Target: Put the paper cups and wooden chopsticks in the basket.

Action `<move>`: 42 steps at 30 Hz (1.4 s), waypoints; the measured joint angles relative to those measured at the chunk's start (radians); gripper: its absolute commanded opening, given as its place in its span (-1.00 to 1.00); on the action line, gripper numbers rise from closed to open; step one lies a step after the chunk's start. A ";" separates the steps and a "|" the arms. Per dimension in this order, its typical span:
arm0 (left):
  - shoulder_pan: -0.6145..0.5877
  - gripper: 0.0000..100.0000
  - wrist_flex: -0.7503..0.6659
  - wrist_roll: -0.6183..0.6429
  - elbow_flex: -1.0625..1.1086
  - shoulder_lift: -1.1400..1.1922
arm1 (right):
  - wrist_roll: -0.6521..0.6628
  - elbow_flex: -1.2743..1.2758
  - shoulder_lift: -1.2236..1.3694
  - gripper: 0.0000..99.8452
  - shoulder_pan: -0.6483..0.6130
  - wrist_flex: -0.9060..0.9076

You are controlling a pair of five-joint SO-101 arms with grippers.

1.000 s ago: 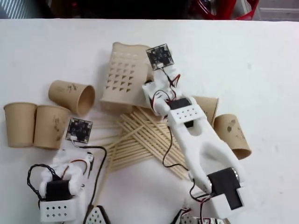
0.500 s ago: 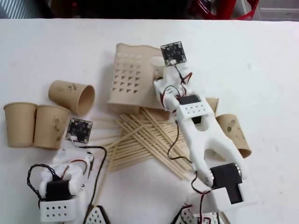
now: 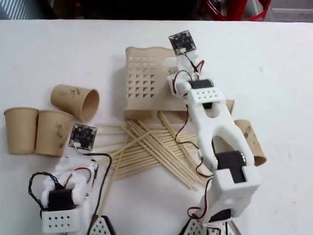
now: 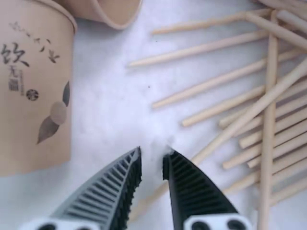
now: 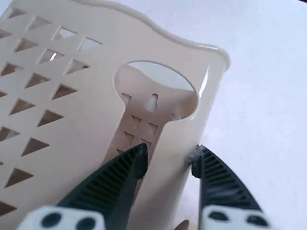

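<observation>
- Paper cups: two lie side by side at the left edge of the table (image 3: 274, 58), the outer cup (image 3: 20, 130) touching its neighbour (image 3: 53, 133).
- A third cup (image 3: 76, 102) lies on its side just far of that pair, with its mouth turned to the right.
- A fourth cup (image 3: 252, 142) lies right of the right arm (image 3: 215, 132) and is partly hidden by it. A sliver of another cup (image 3: 229, 105) shows at the arm's far side.
- Wooden chopsticks (image 3: 151, 147): a loose, criss-crossed pile on the table, mid-scene. Its far end touches the near edge of the basket, and its right end runs under the right arm.
- Basket (image 3: 146, 81): beige plastic, on the table at centre-far, with a perforated wall facing up. Which way its mouth faces I cannot tell. No cup or chopstick is seen inside it.
- Right jaws: in the right wrist view they are clamped narrow on the basket's (image 5: 72, 96) end wall, just beside the handle cut-out. One jaw is on each face of the wall.
- Left arm (image 3: 61, 200): at the near-left corner, with its wrist just near of the two left cups.
- Left jaws: a narrow gap between them, holding nothing, low over bare table.
- Left wrist view: a printed cup (image 4: 33, 86) lies on its side to one side of the jaws, and the rim of a second cup (image 4: 103, 9) sits beyond it. Chopstick ends (image 4: 230, 96) lie on the other side, one stick passing under a jaw.
</observation>
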 measured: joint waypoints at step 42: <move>-0.017 -0.80 -0.295 -0.235 -0.020 0.000 | -0.356 -0.198 -0.264 -0.97 0.051 0.069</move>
